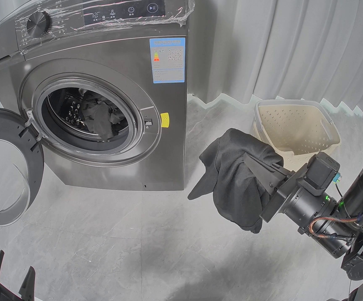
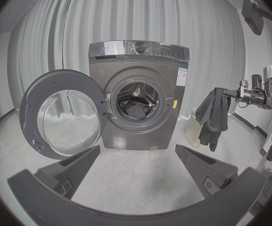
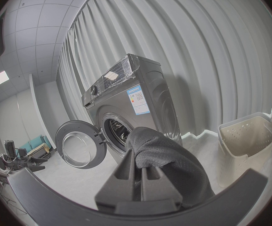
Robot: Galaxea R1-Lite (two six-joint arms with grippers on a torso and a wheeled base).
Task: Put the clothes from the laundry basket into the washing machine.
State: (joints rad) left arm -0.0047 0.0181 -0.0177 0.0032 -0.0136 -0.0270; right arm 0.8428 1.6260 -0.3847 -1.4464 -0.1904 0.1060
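We see a pale grey, stone-look tiled floor (image 1: 106, 239). On it stands the grey front-loading washing machine (image 1: 169, 159), its round door (image 1: 6, 124) hanging open above the tiles. The beige perforated laundry basket (image 1: 292, 102) sits well apart, to the machine's right.

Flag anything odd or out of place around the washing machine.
Clear plastic film covers the washing machine's control panel, crumpled loose at one corner. Otherwise nothing: door open, basket upright, black garment clamped in the right gripper.
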